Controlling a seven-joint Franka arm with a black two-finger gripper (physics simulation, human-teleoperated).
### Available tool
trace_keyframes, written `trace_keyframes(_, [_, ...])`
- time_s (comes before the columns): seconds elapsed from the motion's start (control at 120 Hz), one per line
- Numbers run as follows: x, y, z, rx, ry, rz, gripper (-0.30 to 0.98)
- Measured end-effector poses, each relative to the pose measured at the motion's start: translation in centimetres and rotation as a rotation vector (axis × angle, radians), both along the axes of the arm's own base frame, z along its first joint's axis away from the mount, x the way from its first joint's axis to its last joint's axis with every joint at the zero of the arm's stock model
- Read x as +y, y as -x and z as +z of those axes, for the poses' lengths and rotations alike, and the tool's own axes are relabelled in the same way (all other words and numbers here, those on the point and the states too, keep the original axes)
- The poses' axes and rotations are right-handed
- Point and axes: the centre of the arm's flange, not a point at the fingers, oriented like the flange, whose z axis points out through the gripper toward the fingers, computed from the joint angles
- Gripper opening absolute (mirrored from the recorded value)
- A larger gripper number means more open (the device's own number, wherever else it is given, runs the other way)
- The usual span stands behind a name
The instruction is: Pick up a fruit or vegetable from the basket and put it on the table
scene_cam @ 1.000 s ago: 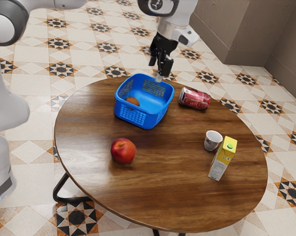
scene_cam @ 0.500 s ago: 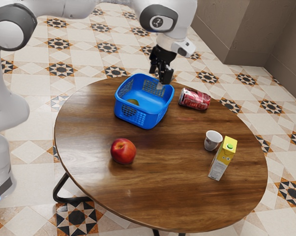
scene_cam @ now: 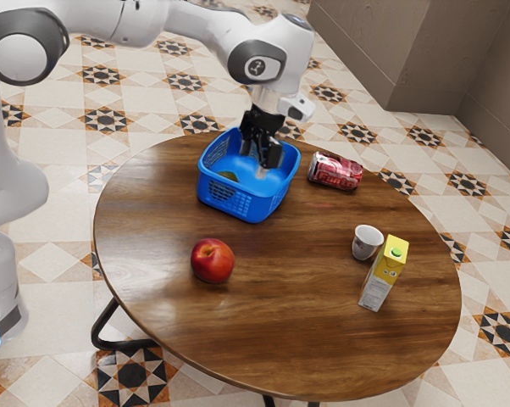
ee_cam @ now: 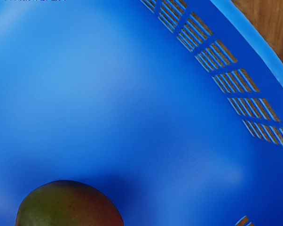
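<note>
Lately the gripper (scene_cam: pixel 259 159) has been lowered and brought across from the basket's (scene_cam: pixel 230 198) far rim; its tips are now seen against the basket's inside, at or just below rim height as far as can be judged. Its fingers are held spread, with nothing pinched between them. The task's fruit, apparently a mango (ee_cam: pixel 68 205), is seen on the basket's floor, toward the wall at the exterior view's left, and has not been touched. A greener face of it is shown than a second ago; whether it has been turned cannot be told.

By this shift the approach has been well advanced, but no grasp has been made. The hand should next be carried sideways over the mango, then lowered until the rounded sides can be straddled. If it is lowered too near the wall, the basket may be bumped or dragged, and the smooth skin may be slipped off. For the release, bare table (scene_cam: pixel 280 335) is offered on the basket's near side, beyond the apple (scene_cam: pixel 212 260).
</note>
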Motion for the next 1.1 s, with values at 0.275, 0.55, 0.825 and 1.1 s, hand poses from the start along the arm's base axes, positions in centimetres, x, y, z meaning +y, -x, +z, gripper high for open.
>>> trace_keyframes(0.275, [1.9,0.5,-1.7,0.004,0.007,0.034,0.69])
trace_keyframes(0.55, [3.2,1.5,-3.7,0.027,0.025,0.055,0.69])
trace_keyframes(0.825, [2.7,1.8,-4.8,0.029,0.041,0.041,0.69])
trace_keyframes(1.1, [3.9,2.2,-5.2,0.021,0.055,0.058,0.69])
